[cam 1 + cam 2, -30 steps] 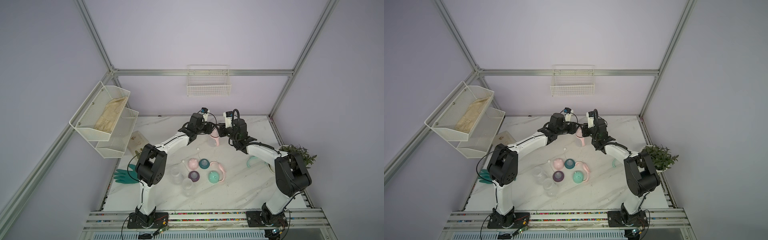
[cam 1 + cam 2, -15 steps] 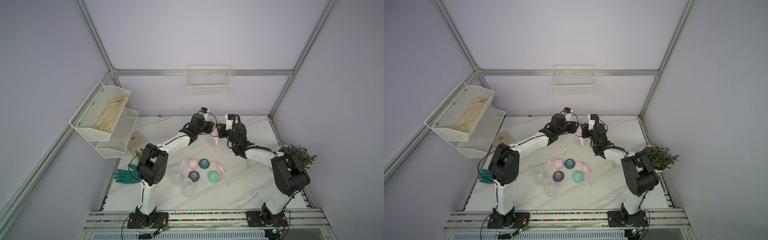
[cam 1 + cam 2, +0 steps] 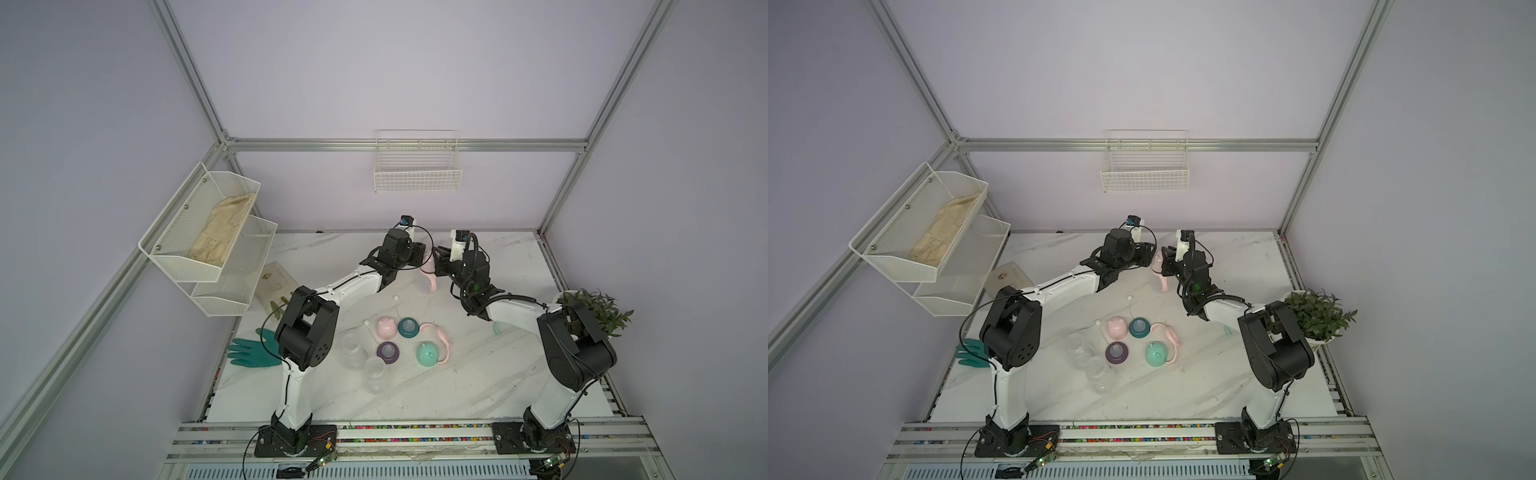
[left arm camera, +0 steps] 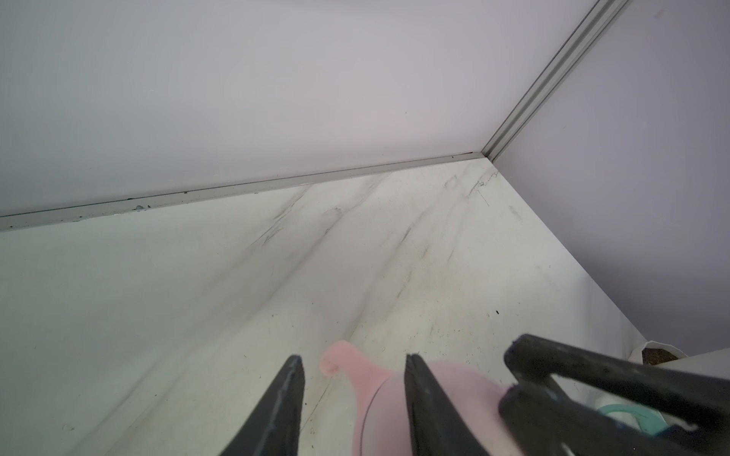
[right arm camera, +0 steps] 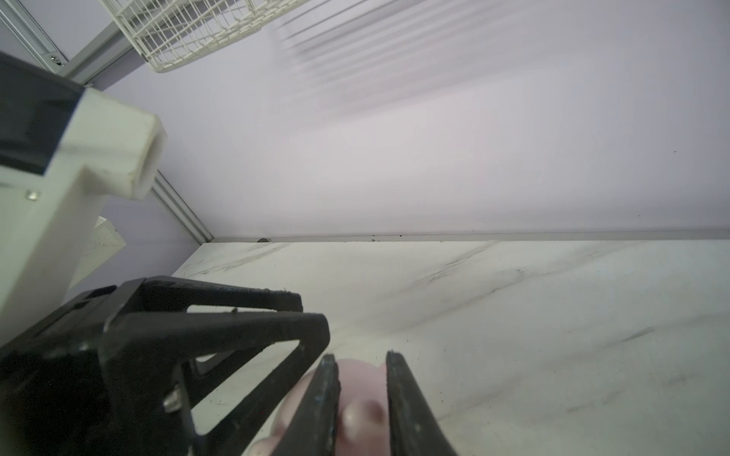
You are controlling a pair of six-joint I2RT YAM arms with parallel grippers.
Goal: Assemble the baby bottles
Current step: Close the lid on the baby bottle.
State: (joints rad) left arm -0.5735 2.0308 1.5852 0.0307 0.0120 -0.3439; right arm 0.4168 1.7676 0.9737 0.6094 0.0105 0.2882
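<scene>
Pink and clear plastic, far centre of bench point(image 3: 478, 386). Notes, left to right.

- Glove point(image 3: 253, 353): green, at the bench's left edge, wrist end hidden behind left arm point(image 3: 307, 332).
- Open bottles point(image 3: 353, 351): two, clear, upright near front centre. Their walls are faint against the marble.
- Straws point(image 3: 397, 307): two, thin and white-tipped, hard to trace.
- Loose cluster at mid-bench: pink dome point(image 3: 386, 328), purple collar point(image 3: 388, 352), teal collar point(image 3: 408, 327), mint dome point(image 3: 428, 355), pink ring point(image 3: 444, 341) partly under the mint dome.
- Left end effector point(image 4: 352, 357): fingers apart, a pink handle point(image 4: 343, 367) between them. Bench shows between one finger and the handle, and the frame edge cuts off anything lower. Cannot tell if it grips.
- Held bottle point(image 3: 1160, 277): between both end effectors in both top views. Its clear body is barely visible. Whether it stands on the bench or hangs above it is unclear.
- Right end effector point(image 5: 362, 355): fingers close together, pinching the cap point(image 5: 363, 395) at an ear nub. The lower part of the cap is cut off.
- Mint ring point(image 3: 496, 328): half hidden behind right arm point(image 3: 515, 309).
- Plant point(image 3: 594, 311): at the right edge.
</scene>
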